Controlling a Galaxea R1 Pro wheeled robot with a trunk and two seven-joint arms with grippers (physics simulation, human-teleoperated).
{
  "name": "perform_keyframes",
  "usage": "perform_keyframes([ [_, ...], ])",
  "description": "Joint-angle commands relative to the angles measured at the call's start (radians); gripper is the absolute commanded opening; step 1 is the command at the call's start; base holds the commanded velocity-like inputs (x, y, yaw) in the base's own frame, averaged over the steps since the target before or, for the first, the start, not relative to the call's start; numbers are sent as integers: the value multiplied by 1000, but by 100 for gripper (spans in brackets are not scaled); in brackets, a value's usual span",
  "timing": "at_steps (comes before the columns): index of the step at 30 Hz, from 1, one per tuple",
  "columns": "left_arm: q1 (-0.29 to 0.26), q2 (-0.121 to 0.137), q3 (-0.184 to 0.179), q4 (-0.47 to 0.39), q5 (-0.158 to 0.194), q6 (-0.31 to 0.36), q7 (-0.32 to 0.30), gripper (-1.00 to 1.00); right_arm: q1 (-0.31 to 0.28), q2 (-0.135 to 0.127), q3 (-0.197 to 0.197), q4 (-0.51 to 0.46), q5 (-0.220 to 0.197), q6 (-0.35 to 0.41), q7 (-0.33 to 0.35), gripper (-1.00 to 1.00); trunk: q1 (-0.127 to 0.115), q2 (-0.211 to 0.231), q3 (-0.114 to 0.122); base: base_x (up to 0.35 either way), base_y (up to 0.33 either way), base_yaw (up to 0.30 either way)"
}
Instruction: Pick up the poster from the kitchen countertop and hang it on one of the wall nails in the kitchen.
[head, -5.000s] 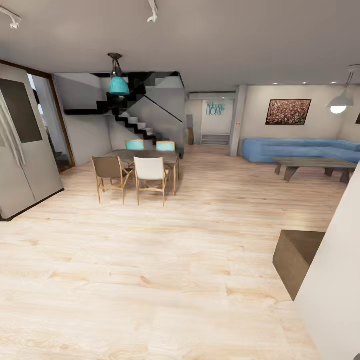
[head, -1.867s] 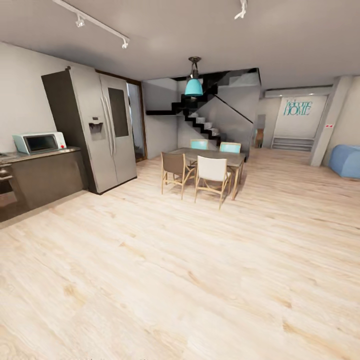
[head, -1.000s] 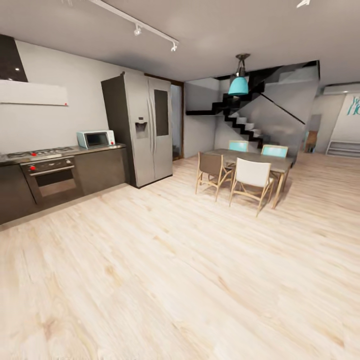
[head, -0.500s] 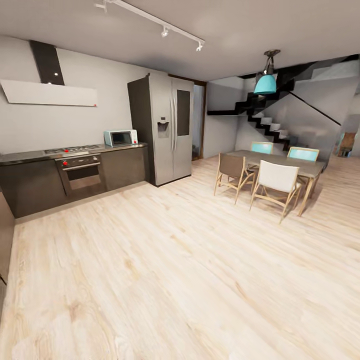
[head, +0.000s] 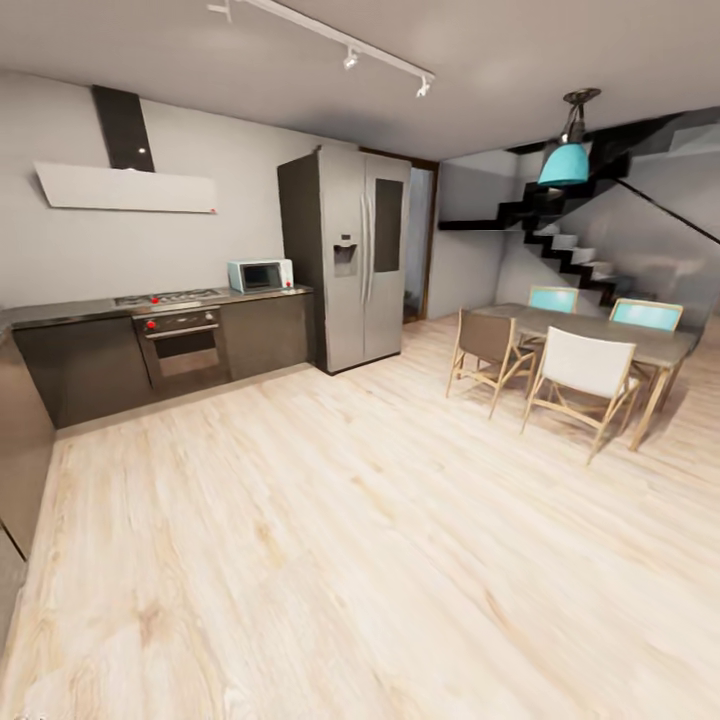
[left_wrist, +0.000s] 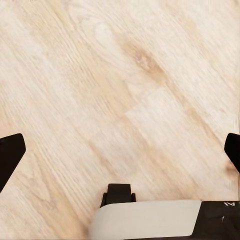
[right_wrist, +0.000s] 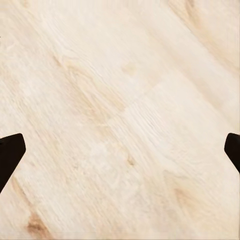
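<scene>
pale wood floor (head: 380, 560) runs to the kitchen countertop (head: 70, 310), a grey worktop over cabinets along the far wall carrying a hob (head: 168, 296) and microwave (head: 260, 275) beside the fridge (head: 350, 258). no poster can be made out on it from here. both wrist views look down at floor, with the left gripper (left_wrist: 120, 152) and right gripper (right_wrist: 120, 150) fingers spread wide, holding nothing. a thin framed poster is probably light, stiff and fragile; best pinched at the frame edge.

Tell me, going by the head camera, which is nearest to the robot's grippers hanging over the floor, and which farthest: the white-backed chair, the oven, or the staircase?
1. White-backed chair, to the right at the dining table.
2. Oven, to the left in the kitchen run; close to the chair, so a loose call.
3. Staircase, far right at the back.
</scene>
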Motion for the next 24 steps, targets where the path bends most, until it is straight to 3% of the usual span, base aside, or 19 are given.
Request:
perform_keyframes([
  [1,0,0,2,-1,0,-1,0,100,-1,0,0,1,1,-3,0,100,0,0,-1,240,-228,276],
  [24,0,1,2,-2,0,-1,0,100,-1,1,2,3,2,-31,-2,100,0,0,-1,244,-230,288],
])
